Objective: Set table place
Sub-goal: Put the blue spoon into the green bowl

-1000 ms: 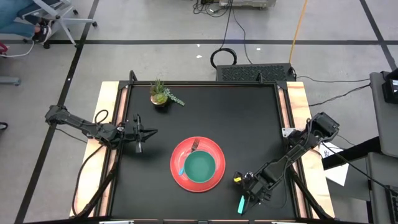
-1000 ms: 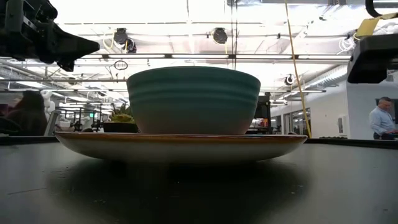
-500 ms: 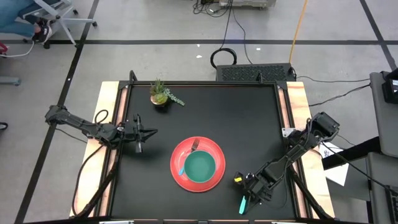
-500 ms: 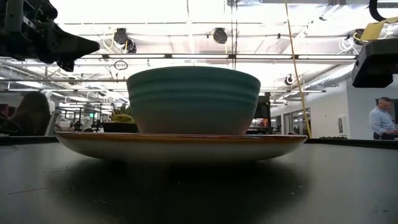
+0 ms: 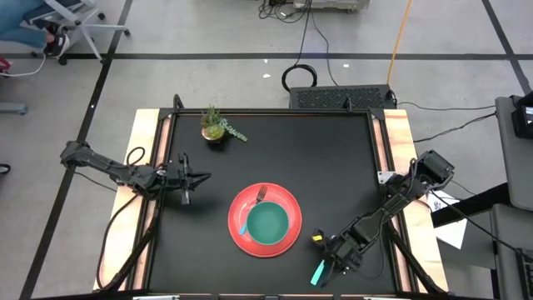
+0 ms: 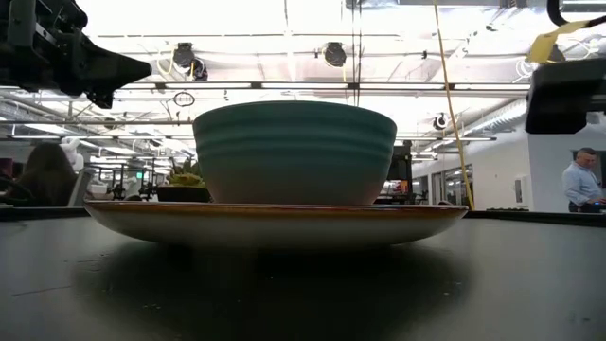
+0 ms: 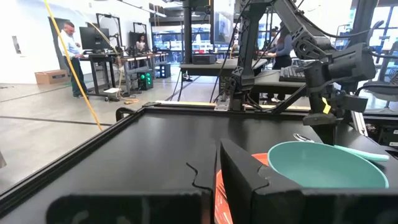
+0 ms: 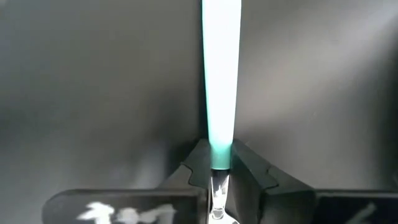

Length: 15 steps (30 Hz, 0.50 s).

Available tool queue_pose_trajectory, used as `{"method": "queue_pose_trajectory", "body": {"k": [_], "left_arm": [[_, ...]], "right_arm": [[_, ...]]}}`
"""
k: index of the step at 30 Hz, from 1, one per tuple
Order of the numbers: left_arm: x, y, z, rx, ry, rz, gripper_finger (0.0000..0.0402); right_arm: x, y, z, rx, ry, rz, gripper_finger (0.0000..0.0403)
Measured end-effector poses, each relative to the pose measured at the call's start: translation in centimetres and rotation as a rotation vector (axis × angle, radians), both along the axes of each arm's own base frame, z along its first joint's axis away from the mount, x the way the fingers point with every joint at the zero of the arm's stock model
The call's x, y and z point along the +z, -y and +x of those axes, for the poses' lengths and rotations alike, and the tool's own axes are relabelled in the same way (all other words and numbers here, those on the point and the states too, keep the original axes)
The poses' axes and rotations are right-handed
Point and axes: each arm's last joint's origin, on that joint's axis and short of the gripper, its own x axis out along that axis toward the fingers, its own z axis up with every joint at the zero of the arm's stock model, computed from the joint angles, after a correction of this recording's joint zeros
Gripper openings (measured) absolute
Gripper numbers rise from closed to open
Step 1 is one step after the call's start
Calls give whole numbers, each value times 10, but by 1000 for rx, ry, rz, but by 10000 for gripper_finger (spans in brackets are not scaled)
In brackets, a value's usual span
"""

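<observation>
So the big matte black table [image 5: 275, 150] with the pale wooden strips on its short sides has loads of bare room: the whole upper middle and right of the overhead frame is open black top, and so is the strip along the lower left. The round red dinner plate [image 5: 265, 219] sits a bit below centre with the smaller teal bowl [image 5: 267, 223] on it, and a metal fork with a light-teal handle [image 5: 251, 211] lies on the plate's left side, tines toward the top of the frame. The right gripper [image 5: 331, 265] is low in the frame, right of the plate and close to the table's bottom edge, its two dark fingers [image 8: 200, 167] pinched tight onto the neck of a metal utensil with a light-teal handle [image 8: 220, 74]; the handle sticks out toward the lower left, I can't tell if it's touching the table. The left gripper [image 5: 202, 177] sits at middle left just inside the wooden strip, fingers closed on nothing, pointing at the plate with clear table between. Only other thing is a small potted green plant [image 5: 216, 126] at upper left, well away from both arms. A person [image 6: 579, 180] stands in the room far behind
</observation>
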Motion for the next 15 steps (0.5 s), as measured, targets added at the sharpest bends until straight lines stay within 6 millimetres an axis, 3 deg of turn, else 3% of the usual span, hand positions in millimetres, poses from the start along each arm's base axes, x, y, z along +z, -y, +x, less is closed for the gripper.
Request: {"method": "queue_pose_trajectory", "body": {"k": [15], "left_arm": [[0,0,0,-1,0,-4,28]], "right_arm": [[24,7,6,-68,89,91,24]]}}
